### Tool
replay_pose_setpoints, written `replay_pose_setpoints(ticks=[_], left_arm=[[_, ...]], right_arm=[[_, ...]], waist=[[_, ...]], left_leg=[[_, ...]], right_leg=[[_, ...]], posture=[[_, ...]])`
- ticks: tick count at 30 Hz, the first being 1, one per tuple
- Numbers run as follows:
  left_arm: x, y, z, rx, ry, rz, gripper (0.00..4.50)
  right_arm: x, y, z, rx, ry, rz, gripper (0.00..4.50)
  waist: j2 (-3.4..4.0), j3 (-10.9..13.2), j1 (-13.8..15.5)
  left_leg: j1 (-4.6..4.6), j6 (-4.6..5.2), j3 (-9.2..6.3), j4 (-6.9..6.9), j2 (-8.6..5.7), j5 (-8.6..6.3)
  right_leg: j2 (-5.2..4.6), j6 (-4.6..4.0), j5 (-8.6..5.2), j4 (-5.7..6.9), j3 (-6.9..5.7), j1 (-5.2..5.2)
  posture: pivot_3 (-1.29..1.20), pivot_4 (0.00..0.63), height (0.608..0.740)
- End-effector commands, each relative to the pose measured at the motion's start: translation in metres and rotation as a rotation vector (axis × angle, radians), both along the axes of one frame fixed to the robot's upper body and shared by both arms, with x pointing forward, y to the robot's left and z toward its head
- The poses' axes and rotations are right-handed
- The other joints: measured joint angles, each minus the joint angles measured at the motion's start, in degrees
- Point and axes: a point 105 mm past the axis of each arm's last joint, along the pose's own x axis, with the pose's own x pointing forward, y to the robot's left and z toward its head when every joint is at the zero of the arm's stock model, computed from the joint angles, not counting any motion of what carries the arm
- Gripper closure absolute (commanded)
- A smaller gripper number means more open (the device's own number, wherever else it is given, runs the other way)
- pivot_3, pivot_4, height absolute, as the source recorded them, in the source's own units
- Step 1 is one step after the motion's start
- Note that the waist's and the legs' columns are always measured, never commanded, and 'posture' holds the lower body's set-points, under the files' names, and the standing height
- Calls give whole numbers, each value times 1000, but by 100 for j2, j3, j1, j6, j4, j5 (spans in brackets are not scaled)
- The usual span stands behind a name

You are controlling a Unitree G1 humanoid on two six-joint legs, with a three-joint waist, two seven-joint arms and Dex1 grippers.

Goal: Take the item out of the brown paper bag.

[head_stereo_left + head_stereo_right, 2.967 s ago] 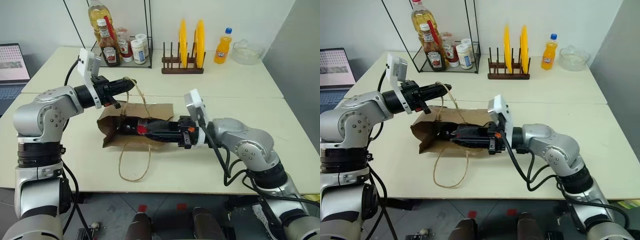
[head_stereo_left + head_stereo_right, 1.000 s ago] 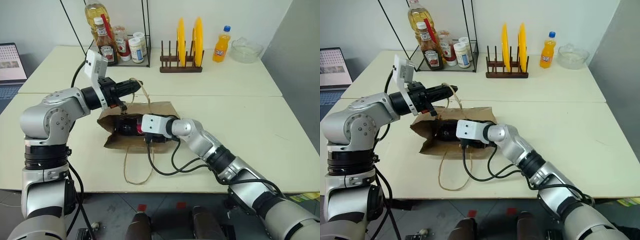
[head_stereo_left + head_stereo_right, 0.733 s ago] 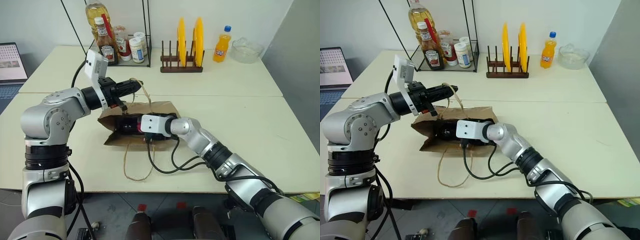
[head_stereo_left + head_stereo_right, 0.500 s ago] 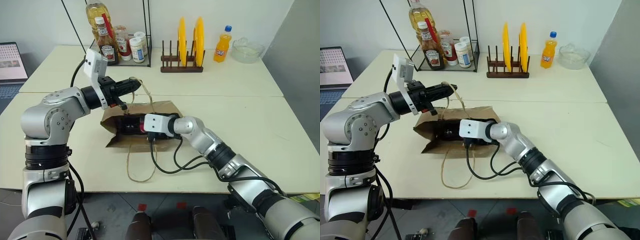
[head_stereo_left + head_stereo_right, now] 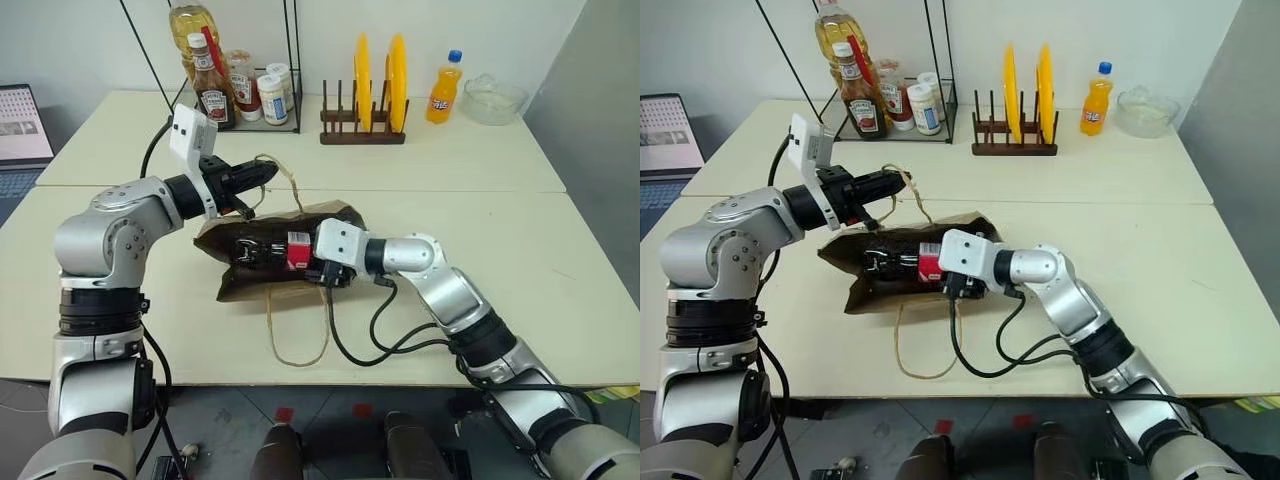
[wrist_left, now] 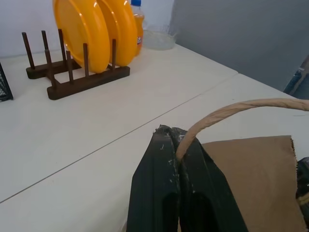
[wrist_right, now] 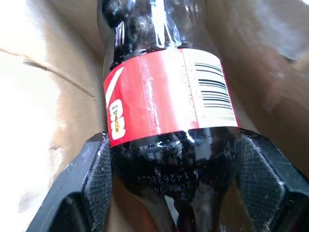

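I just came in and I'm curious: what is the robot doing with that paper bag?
It is getting something out of it. The left gripper is pinched shut on one cord handle of the brown paper bag, which lies on the table. The right gripper is clamped on the item, a dark bottle with a red label, still inside the bag.

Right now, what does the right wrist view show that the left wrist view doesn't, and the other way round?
Right wrist view alone: the right gripper closed around the item, a dark glossy bottle with a red-and-white label and barcode, lying inside the bag.

Left wrist view alone: the left gripper shut on a cord handle, plus the plate rack with yellow plates and an orange drink bottle on the table.

Both: the brown paper bag.
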Motion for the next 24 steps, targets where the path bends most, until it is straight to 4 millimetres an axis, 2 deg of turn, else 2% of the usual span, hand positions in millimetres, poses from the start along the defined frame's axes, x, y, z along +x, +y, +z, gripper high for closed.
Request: replay_pose_setpoints(ticks=[1, 4, 9, 14, 17, 19, 21, 24], left_arm=[[3, -1, 14, 9, -65, 6, 4500], [7, -2, 14, 2, -72, 11, 4500], [8, -1, 13, -1, -72, 13, 4500], [10, -1, 8, 0, -64, 12, 4500], [11, -2, 9, -2, -63, 8, 4500], [12, -2, 9, -1, -64, 7, 4500], [13, -3, 9, 1, -64, 6, 4500], [13, -4, 8, 9, -66, -1, 4500]], right_arm=[[-20, -7, 28, 74, -61, 109, 1348], [-28, -18, 46, 130, -52, 135, 1348], [-38, -49, 75, 171, -43, 90, 1348], [-23, -95, 98, 130, -90, -126, 1348], [5, -134, 108, 96, -111, -333, 1348], [25, -162, 103, 49, -87, -484, 1348], [41, -194, 88, -19, -45, -633, 1348], [52, -220, 64, -44, 72, -745, 1348]], waist=[[0, 0, -3], [0, 0, -10], [3, 3, -6], [2, 3, 11], [3, 3, 7], [2, 3, 8], [2, 4, 12], [1, 4, 12]], left_leg=[[1, 0, 0, 0, 0, 0], [2, 0, 0, 0, 0, 0], [0, 0, 0, 4, 0, 0], [0, 2, 1, 6, 0, -1], [0, 4, 4, 6, 0, -2], [0, 5, 4, 7, 0, -2], [-1, 4, 5, 7, 0, -2], [-4, 3, 7, 6, -1, -2]], right_leg=[[0, 0, 0, -1, 0, 0], [0, 0, 0, 2, 0, 0], [0, 0, 0, 2, 1, 1], [0, 0, 0, 1, 1, 3], [0, 0, 0, 1, 3, 2], [0, 0, 0, 1, 3, 2], [0, 0, 0, -1, 4, 2], [0, 0, 0, -7, 4, 2]], posture=[[0, 150, 740], [0, 150, 740], [0, 150, 740], [0, 150, 740], [0, 150, 740], [0, 150, 740], [0, 150, 740], [0, 150, 740]])
